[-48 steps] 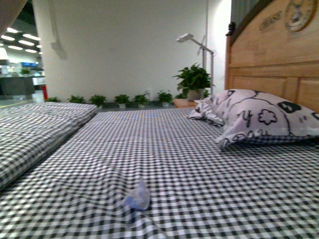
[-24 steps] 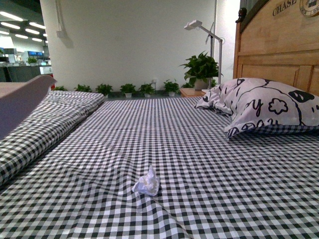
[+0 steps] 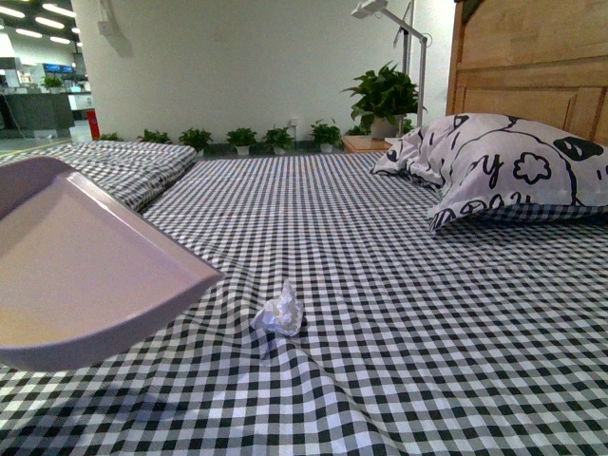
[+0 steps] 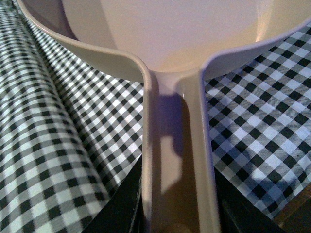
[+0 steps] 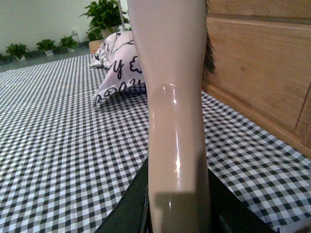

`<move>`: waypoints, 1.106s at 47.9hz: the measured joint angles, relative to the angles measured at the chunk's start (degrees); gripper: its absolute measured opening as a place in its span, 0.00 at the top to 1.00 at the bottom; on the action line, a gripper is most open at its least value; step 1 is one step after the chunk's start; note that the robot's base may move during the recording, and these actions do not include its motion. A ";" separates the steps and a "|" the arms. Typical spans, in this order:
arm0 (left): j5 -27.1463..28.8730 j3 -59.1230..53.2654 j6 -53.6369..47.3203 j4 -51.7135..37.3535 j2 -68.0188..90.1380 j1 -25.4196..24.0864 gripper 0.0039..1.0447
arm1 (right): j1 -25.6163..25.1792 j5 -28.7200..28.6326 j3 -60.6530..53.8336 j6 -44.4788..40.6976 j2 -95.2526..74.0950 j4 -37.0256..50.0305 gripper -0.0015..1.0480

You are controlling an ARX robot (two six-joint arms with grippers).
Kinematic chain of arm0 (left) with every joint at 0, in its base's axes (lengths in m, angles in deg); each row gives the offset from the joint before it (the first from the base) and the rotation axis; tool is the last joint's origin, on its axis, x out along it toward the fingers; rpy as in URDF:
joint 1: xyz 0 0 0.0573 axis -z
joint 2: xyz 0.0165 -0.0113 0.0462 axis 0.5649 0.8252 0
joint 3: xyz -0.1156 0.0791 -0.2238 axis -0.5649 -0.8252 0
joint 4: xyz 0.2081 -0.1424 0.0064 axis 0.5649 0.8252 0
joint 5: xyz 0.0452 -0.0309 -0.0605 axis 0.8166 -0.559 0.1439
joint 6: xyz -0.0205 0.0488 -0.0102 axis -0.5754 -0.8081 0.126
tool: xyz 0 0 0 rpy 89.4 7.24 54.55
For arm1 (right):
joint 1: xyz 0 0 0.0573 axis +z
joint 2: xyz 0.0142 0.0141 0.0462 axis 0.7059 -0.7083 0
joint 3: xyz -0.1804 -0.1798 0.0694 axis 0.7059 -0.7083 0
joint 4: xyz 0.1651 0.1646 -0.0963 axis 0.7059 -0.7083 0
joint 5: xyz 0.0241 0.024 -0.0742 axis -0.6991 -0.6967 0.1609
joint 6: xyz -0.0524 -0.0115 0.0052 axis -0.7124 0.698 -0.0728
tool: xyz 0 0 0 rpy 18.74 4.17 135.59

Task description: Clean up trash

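The trash (image 3: 279,313), a small crumpled white paper ball, lies on the black-and-white checked bed sheet near the front middle. A beige dustpan (image 3: 85,266) hovers to its left, its lip close to the ball but apart from it. In the left wrist view my left gripper (image 4: 177,213) is shut on the dustpan's handle (image 4: 177,160), dark jaws on both sides. In the right wrist view my right gripper (image 5: 177,208) is shut on the beige handle of the brush (image 5: 172,97), with dark bristles (image 5: 210,58) showing beside it. Neither gripper shows in the front view.
A patterned pillow (image 3: 503,166) lies at the right by the wooden headboard (image 3: 532,66). A folded checked quilt lies on the left. Potted plants (image 3: 385,95) and a lamp (image 3: 399,28) stand beyond the bed's far end.
The dustpan has swung in from the left edge and now fills the lower left of the front view, close to the trash. The view has shifted slightly; the trash lies where it was.
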 joint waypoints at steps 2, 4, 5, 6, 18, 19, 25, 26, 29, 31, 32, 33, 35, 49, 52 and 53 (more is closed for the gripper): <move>0.17 0.92 -0.81 -0.26 2.01 1.31 0.75 | 0.00 0.00 0.00 0.00 0.00 0.00 0.81; 0.33 2.12 -1.03 -0.92 4.33 2.82 0.75 | 0.00 0.00 0.00 0.00 0.00 0.00 0.81; 0.44 2.91 -0.96 -1.55 5.75 3.69 0.75 | 0.00 0.00 0.00 0.00 0.00 0.00 0.81; 0.46 3.50 -0.92 -1.77 6.62 4.22 0.75 | 0.00 0.00 0.00 0.00 0.00 0.00 0.81; 0.94 9.75 -1.14 1.14 14.62 7.39 0.75 | 0.00 0.00 0.00 0.00 0.00 0.00 0.81; 0.94 10.38 -1.14 1.49 15.47 7.45 0.75 | 0.00 0.00 0.00 0.00 0.00 0.00 0.81; 1.25 13.88 -2.38 6.08 19.74 7.39 0.75 | 0.00 0.00 0.00 0.00 0.00 0.00 0.81; 1.25 14.08 -2.45 6.34 19.96 7.39 0.75 | 0.00 0.00 0.00 0.00 0.00 0.00 0.81; 1.18 15.43 -2.64 7.58 21.68 7.34 0.75 | 0.00 0.00 0.00 0.00 0.00 0.00 0.81; 0.87 16.39 -2.71 8.81 22.56 7.34 0.75 | 0.00 0.00 0.00 0.00 0.00 0.00 0.81; 0.72 17.05 -2.73 9.42 23.23 7.41 0.75 | 0.00 0.00 0.00 0.00 0.00 0.00 0.81; 0.66 17.38 -2.73 9.64 23.56 7.48 0.75 | 0.00 0.00 0.00 0.00 0.00 0.00 0.81; 0.74 18.23 -2.97 10.05 24.48 7.76 0.75 | 0.00 0.00 0.00 0.00 0.00 0.00 0.81; 0.59 21.88 -5.77 17.38 27.47 9.42 0.75 | 0.00 0.00 0.00 0.00 0.00 0.00 0.81; 0.44 22.60 -6.43 19.10 27.58 9.40 0.75 | 0.00 0.00 0.00 0.00 0.00 0.00 0.81; 0.44 22.69 -6.60 19.41 27.61 9.40 0.75 | 0.00 0.00 0.00 0.00 0.00 0.00 0.81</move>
